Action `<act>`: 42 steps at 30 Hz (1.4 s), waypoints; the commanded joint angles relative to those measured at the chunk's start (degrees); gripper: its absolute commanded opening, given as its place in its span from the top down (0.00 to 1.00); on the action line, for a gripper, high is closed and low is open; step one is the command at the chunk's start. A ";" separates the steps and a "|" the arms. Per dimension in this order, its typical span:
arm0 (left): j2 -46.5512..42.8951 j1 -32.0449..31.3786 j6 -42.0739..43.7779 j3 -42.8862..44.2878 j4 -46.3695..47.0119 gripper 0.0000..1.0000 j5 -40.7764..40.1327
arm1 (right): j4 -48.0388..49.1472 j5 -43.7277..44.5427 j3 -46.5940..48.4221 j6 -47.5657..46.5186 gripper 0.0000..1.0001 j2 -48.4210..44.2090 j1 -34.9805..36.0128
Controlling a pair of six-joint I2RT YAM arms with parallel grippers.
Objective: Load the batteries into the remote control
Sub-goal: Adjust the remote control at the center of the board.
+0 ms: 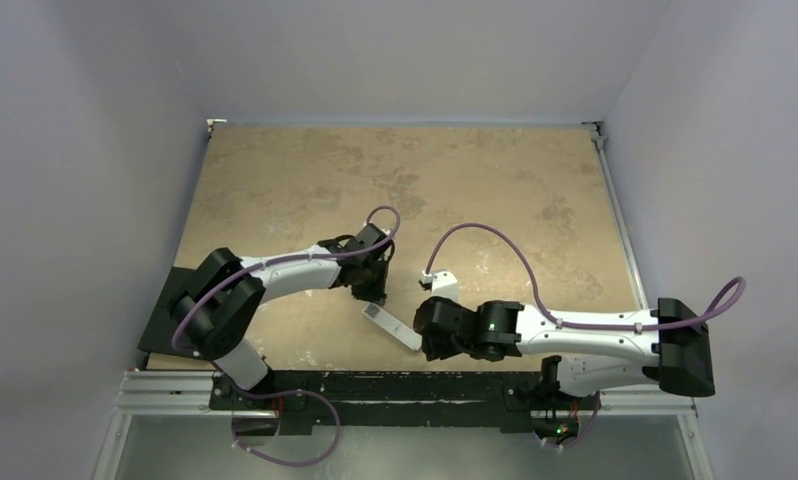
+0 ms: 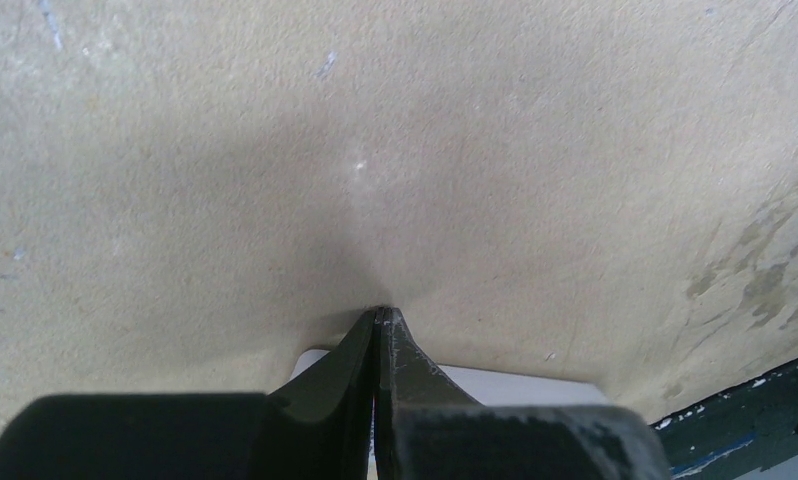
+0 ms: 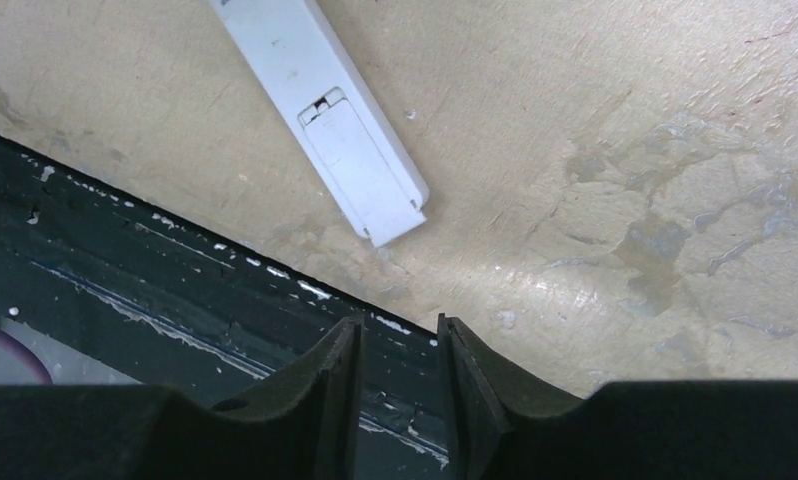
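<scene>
Worn tan table (image 1: 305, 170) is noted. Remote control (image 1: 392, 327) is found lying back-up (cover slid slightly out), its long axis slanting from left gripper (image 2: 380, 315) toward right gripper (image 3: 399, 332). Left jaws are pressed together, empty, above its far end; contact undetermined. Right jaws are partly parted, nothing held. Batteries are not seen.

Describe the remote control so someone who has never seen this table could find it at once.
At the near edge of the tan table, between the two arms and just beyond the black rail, a slim white bar lies flat at a slant: the remote control. It is the only loose thing in sight, back up, with a rectangular battery cover near one end.
</scene>
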 commanded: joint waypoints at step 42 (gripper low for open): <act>-20.50 -0.13 -1.62 -5.75 -12.53 0.88 -9.47 | -3.04 6.50 7.97 3.23 0.42 9.52 -3.92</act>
